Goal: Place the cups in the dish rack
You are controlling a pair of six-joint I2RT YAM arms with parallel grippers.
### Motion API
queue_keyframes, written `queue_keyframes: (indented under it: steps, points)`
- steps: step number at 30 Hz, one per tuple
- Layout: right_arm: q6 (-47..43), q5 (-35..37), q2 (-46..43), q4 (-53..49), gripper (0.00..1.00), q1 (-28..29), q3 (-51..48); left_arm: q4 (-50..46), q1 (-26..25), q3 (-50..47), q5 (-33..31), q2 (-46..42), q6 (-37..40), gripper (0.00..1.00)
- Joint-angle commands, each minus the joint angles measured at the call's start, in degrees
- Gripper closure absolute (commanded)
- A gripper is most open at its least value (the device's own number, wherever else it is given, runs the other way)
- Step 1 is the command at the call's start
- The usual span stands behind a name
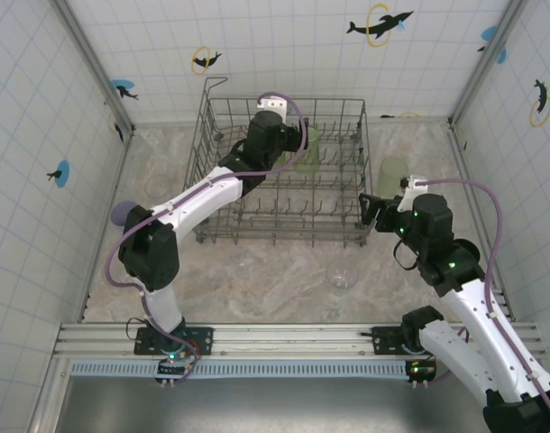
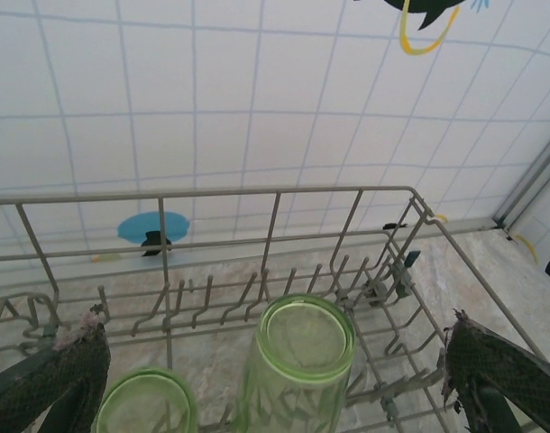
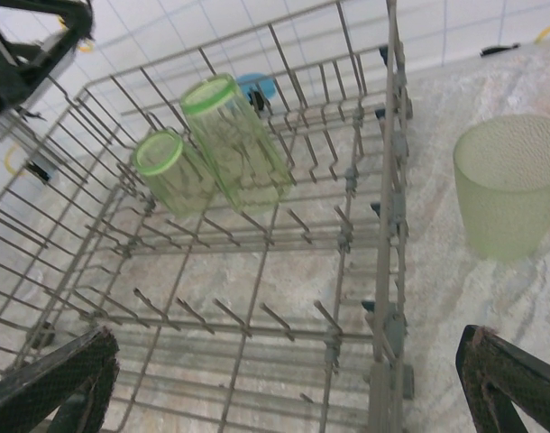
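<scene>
The grey wire dish rack (image 1: 223,230) stands at the back middle of the table. Two light-green tumblers sit upside down among its tines: a taller one (image 2: 302,361) (image 3: 234,135) and a lower one (image 2: 147,406) (image 3: 171,167). My left gripper (image 1: 300,137) (image 2: 273,334) is open over the rack, its fingers above and clear of the two tumblers. A third green tumbler (image 1: 392,176) (image 3: 509,185) stands upright on the table right of the rack. My right gripper (image 1: 365,209) (image 3: 287,338) is open and empty at the rack's right edge.
A clear glass (image 1: 341,275) stands on the table in front of the rack. A lavender tumbler (image 1: 122,214) peeks out behind the left arm's elbow at the left. Tiled walls close in the table on three sides.
</scene>
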Motion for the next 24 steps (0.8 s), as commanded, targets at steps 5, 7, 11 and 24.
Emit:
queue_keyframes:
  steps: [5, 7, 11, 24]
  points:
    - [0.57, 1.54, 2.69, -5.95, 0.01, -0.24, 4.69, -3.44, -0.39, -5.49, 2.42, -6.97, -3.46, 0.03]
    - [0.87, 1.83, 3.47, -6.84, 0.01, -0.24, 5.04, -4.06, -0.39, -7.53, 2.76, -8.98, -4.08, 0.03]
    - [1.47, 3.94, 5.17, -9.01, 0.01, -0.33, 6.23, -6.34, -0.39, -9.90, 3.98, -12.31, -4.23, 0.03]
    - [0.71, 9.53, 12.26, -15.52, 0.01, -1.45, 15.52, -12.36, -0.39, -16.30, 6.89, -21.51, -3.51, 0.03]
